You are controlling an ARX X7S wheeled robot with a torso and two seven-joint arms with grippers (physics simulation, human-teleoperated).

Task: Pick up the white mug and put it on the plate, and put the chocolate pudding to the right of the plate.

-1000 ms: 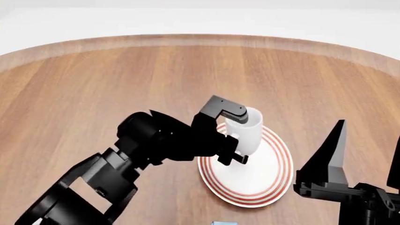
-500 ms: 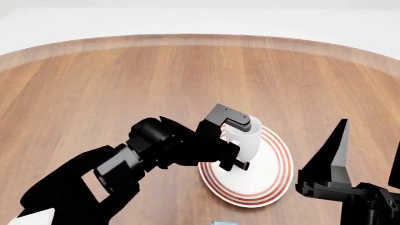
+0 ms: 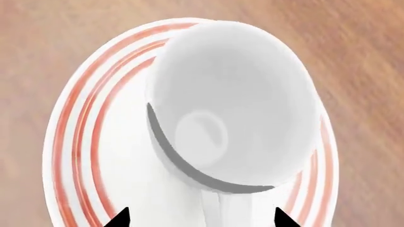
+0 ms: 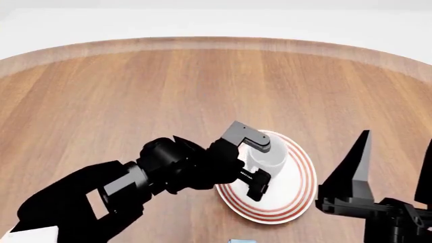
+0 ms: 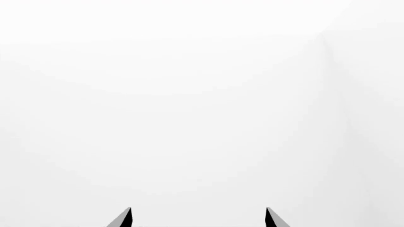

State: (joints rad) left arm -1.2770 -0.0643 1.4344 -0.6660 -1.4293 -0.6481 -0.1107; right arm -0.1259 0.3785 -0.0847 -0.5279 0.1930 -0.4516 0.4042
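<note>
The white mug (image 4: 268,158) stands upright on the plate (image 4: 297,190), toward the plate's far part, with its open mouth facing up; the left wrist view looks straight into the mug (image 3: 233,104), and the plate's red rings (image 3: 75,137) show around it. The left gripper (image 4: 255,161) straddles the mug's handle; its tips sit at either side of the handle area, and the pictures do not settle whether they press the mug or stand just clear. The plate lies on the round wooden table (image 4: 135,91). A sliver of the chocolate pudding (image 4: 241,241) shows at the bottom edge of the head view, near the plate's near rim. The right gripper (image 4: 395,172) points upward to the right of the plate, fingers spread wide and holding nothing; its wrist view shows only the finger tips (image 5: 124,218) against blank white.
</note>
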